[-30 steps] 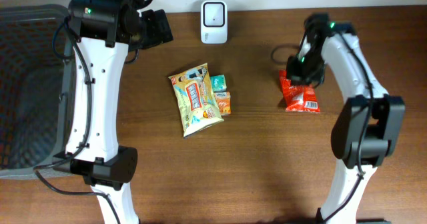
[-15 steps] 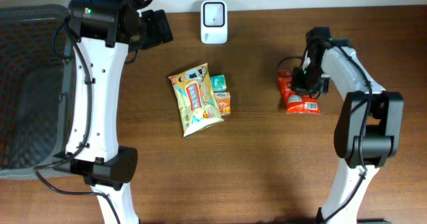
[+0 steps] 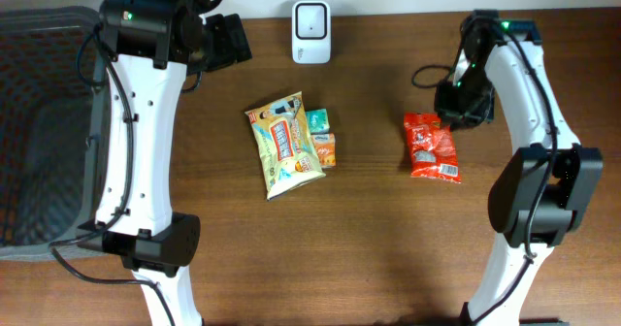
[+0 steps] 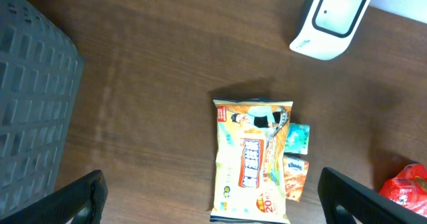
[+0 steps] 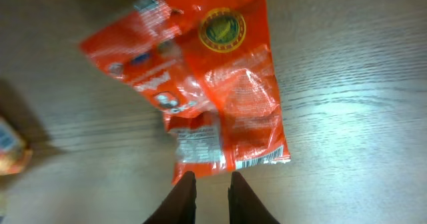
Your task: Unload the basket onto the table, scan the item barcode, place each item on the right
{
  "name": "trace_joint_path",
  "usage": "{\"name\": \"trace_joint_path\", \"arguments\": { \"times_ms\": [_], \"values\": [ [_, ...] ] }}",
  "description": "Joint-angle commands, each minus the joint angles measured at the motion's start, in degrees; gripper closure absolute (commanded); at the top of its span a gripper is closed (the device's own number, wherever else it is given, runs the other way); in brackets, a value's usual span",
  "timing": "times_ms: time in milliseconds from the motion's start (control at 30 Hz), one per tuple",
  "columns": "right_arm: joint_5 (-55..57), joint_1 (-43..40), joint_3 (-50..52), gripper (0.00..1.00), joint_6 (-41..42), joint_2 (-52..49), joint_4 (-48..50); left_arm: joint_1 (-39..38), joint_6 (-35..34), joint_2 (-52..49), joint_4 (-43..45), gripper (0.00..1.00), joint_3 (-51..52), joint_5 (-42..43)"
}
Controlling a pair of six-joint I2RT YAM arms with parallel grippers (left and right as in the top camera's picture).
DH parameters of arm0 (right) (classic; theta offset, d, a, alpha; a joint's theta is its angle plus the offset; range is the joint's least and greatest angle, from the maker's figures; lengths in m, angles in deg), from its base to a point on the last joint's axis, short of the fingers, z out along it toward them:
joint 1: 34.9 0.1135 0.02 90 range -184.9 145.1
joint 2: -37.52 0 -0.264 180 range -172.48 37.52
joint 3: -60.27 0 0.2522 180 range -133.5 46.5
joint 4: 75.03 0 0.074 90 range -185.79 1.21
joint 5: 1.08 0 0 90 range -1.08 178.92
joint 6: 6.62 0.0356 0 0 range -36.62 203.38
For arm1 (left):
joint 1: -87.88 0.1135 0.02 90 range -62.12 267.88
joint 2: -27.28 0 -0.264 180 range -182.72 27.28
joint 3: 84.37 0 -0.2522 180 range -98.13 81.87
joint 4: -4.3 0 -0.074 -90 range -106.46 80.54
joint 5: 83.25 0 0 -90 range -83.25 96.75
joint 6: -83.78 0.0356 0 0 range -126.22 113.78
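Currently a red snack packet (image 3: 432, 146) lies flat on the table (image 3: 388, 258), right of centre and well apart from everything else. The right claw (image 5: 211, 197) hangs just above its far end w/ tips only slightly parted and nothing btwn them, so it holds nothing.

Judged step: get a fresh hold on the packet and carry it to the scanner (image 3: 310, 18), the white box at the far edge, centre. To do that well:
- Pinch a crimped end seam, not the puffy middle, since film prob slips and crumples.
- Keep the tips off the white print panel near one end. The wrist view is clear enough to tell that the barcode is there.
- Hold that panel taut and facing the scanner window; wrinkles and glare could spoil the read.

Packet: thin glossy film, creased, roughly oblong, shining under the lamp. Scanner: smooth hard plastic, rounded corners, darker window.

Left of the packet, mid-table: a yellow bag (image 3: 283, 144), also shiny film, touching two small boxes (image 3: 323, 137), one teal, one orange.

The table is dark wood grain, matte. The left claw (image 4: 213, 197) is high over the far left, tips spread wide, empty. A grey mesh basket (image 3: 39, 122) sits at the far left.
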Motion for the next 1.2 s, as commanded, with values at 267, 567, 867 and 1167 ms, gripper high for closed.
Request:
{"name": "trace_joint_path", "arguments": {
  "times_ms": [267, 567, 867, 1167],
  "values": [
    [-15.8, 0.1, 22.0, 0.85, 8.3, -0.7, 37.3, 0.0, -0.3, -0.2, 0.0, 0.01, 0.0, 0.2],
    [-4.3, -1.0, -6.4, 0.83, 3.2, -0.6, 1.0, 0.0, -0.3, -0.2, 0.0, 0.01, 0.0, 0.2],
    [-3.9, 3.9, 18.0, 0.96, 3.3, -0.6, 17.7, 0.0, -0.3, -0.2, 0.0, 0.01, 0.0, 0.2],
    [-3.5, 4.3, 2.2, 0.73, 3.3, -0.2, 16.8, 0.0, -0.3, -0.2, 0.0, 0.01, 0.0, 0.2]
  ]
}}
